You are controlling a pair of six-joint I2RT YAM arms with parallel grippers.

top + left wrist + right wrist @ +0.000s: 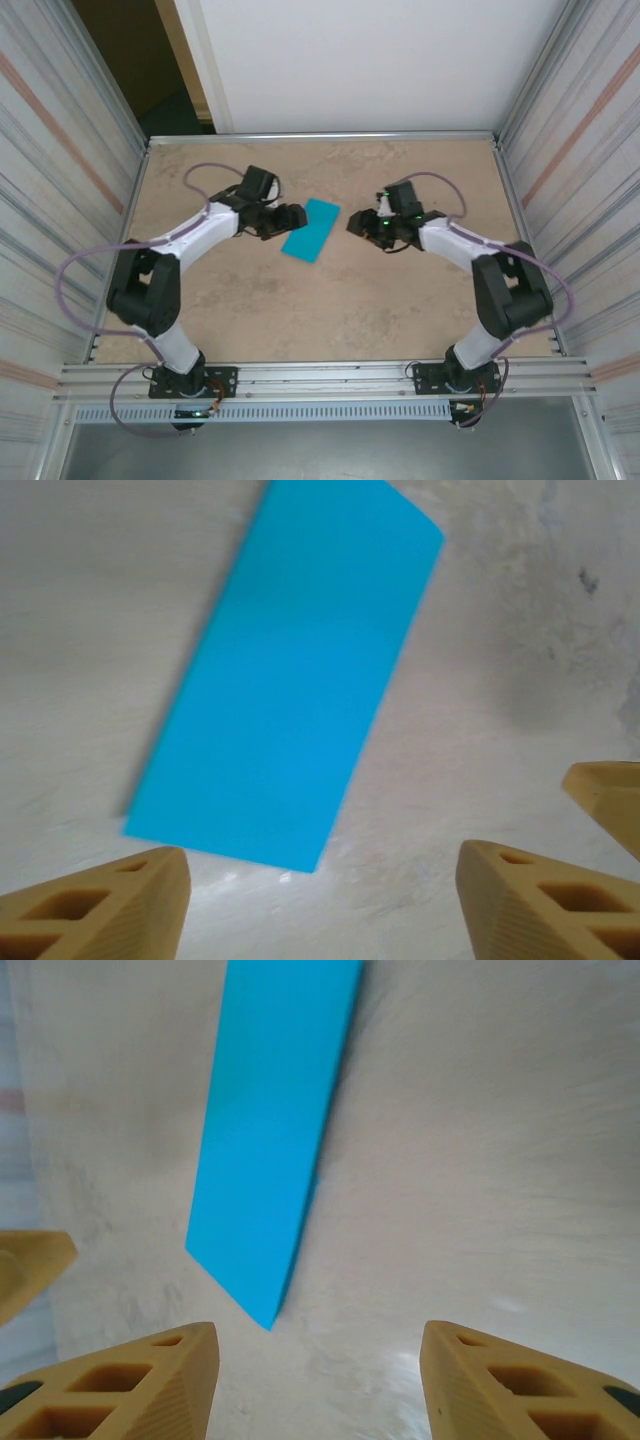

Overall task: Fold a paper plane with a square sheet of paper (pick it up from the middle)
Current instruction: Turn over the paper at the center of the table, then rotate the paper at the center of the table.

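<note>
At the near edge of your worktop (pixel 330 310) the two arm bases sit side by side, and both arms reach inward toward the middle. There the left tool (pixel 296 217) and the right tool (pixel 354 226) face each other, with the teal-blue sheet of paper (pixel 311 230) lying flat on the worktop between them. The sheet shows as a long narrow rectangle set at a slant, its near end toward the left and its far end toward the right. Your left tool is just beside the sheet's left long edge. Your right tool is near its right side but apart from it. In the left wrist view the tan fingers (pixel 120 905) stand well apart with nothing between them, and the sheet's short edge lies just beyond the tips. In the right wrist view the fingers (pixel 150 1380) are likewise spread and grip nothing, and a corner of the sheet points toward the gap.
</note>
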